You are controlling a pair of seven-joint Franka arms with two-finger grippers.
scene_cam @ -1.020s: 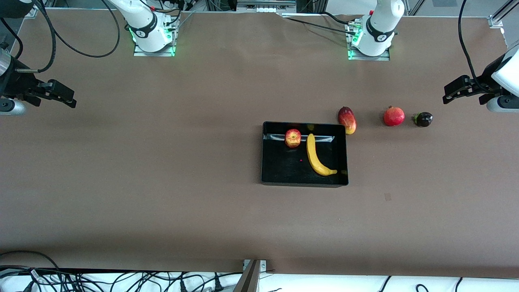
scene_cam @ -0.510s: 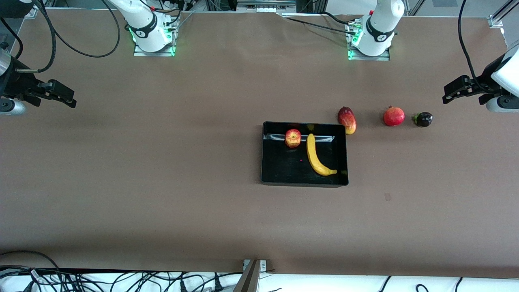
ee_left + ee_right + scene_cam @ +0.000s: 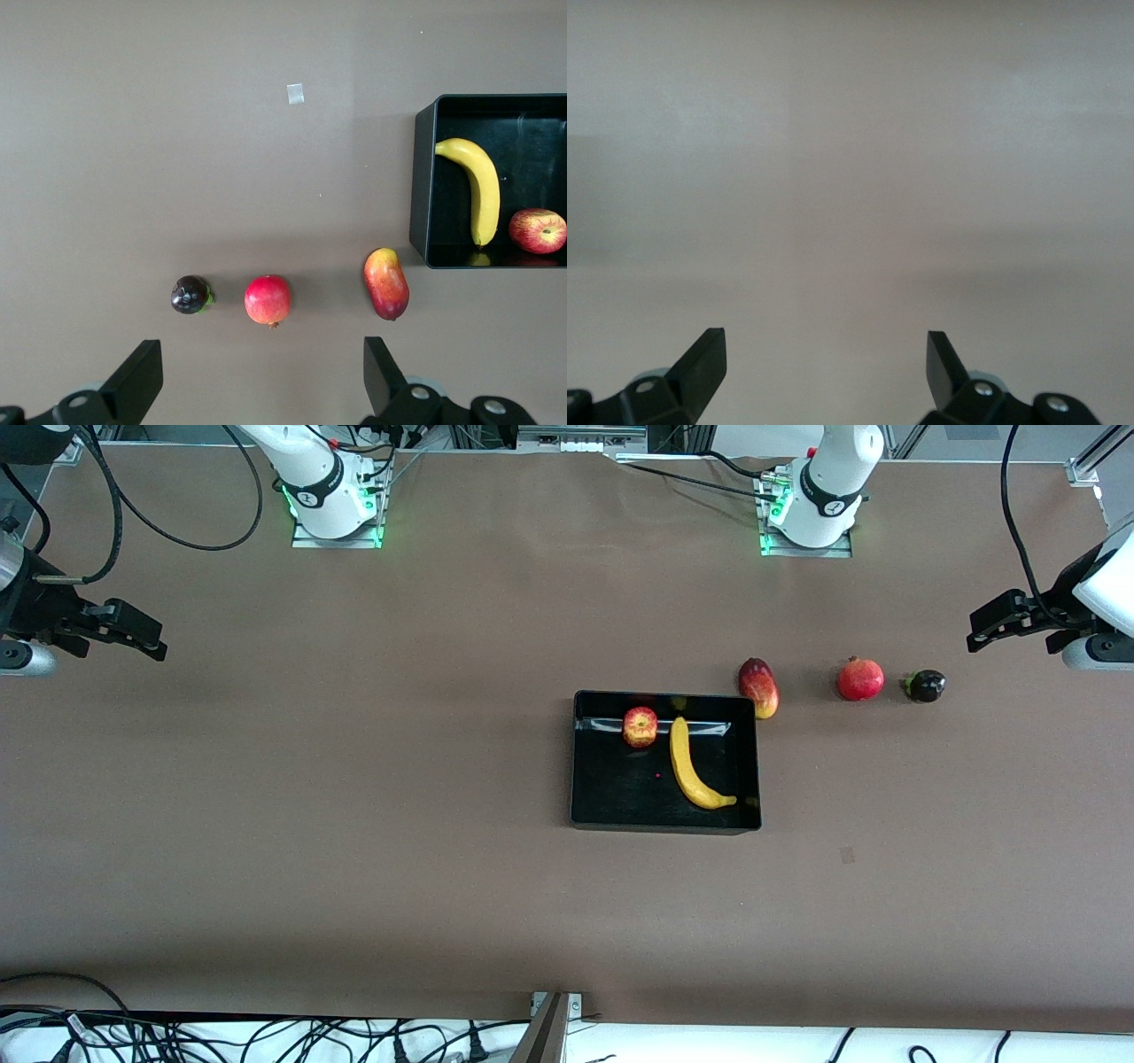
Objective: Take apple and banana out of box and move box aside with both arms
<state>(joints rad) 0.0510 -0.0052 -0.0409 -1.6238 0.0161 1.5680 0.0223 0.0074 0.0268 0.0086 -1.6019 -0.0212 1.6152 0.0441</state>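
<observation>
Front view: the box (image 3: 666, 815) lies on the table (image 3: 354, 779) toward the left arm's end. The apple (image 3: 640, 726) rests against the box wall farthest from the camera; the banana (image 3: 692, 766) lies just beside it, its curve running toward the nearer wall. A mango (image 3: 758, 687) sits just beside one box corner; a pomegranate (image 3: 860, 678) and a dark round fruit (image 3: 925, 685) lie in a row with it, closer to the left arm's end. The left gripper (image 3: 999, 624) hangs over that end of the table, the right gripper (image 3: 133, 633) over the other end; both wait, empty, with fingers apart.

Left wrist view: the spread fingers (image 3: 140, 379) frame the three loose fruits, with the box at the picture's edge.

Right wrist view: only bare table shows between the spread fingers (image 3: 704, 361).

Judgement: both fruits look light and firm. The apple, being round and smooth, may roll; it is best gripped across its middle. The banana suits a grip across its mid-length. The glossy box seems stiff but possibly slippery, and its weight cannot be read; gripping opposite walls, one per arm, appears soundest.
</observation>
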